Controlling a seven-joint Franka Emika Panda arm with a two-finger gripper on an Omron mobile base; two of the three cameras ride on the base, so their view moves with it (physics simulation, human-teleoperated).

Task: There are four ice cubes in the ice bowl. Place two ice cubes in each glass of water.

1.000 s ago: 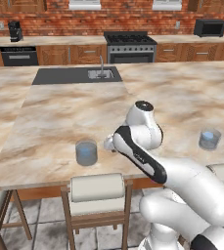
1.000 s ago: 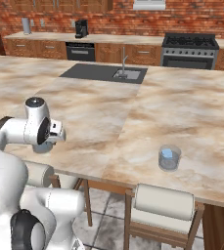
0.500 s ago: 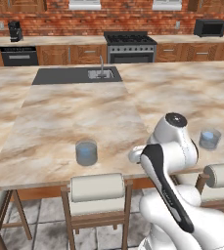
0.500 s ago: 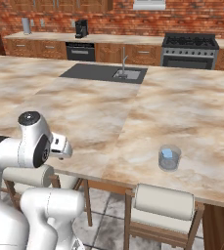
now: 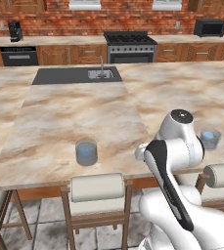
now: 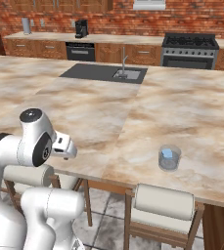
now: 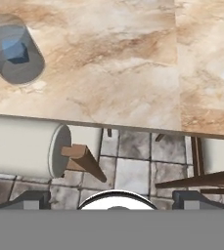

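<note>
Two glasses of water stand near the counter's front edge: one glass (image 5: 86, 152) left of my arm, the other glass (image 5: 210, 138) (image 6: 169, 157) right of it. A light-blue ice cube (image 6: 167, 153) shows in the right one. In the hand view a glass (image 7: 13, 51) at the upper left holds an ice cube (image 7: 16, 51). My gripper (image 7: 112, 200) hangs open over the counter's front edge, its fingertips (image 7: 33, 199) wide apart with nothing between them. My hand (image 6: 64, 146) sits between the two glasses. The ice bowl is out of view.
Padded stools (image 5: 98, 188) (image 6: 165, 202) (image 7: 23, 146) line the marble counter's front edge (image 7: 108, 128), with tiled floor below. A dark sink (image 5: 79, 75) with a faucet lies at the counter's far side. A stove and cabinets stand along the back wall.
My arm has swung right, away from the left glass, and the hand has dropped back to the counter's front edge. The jaws opened a little wider.
</note>
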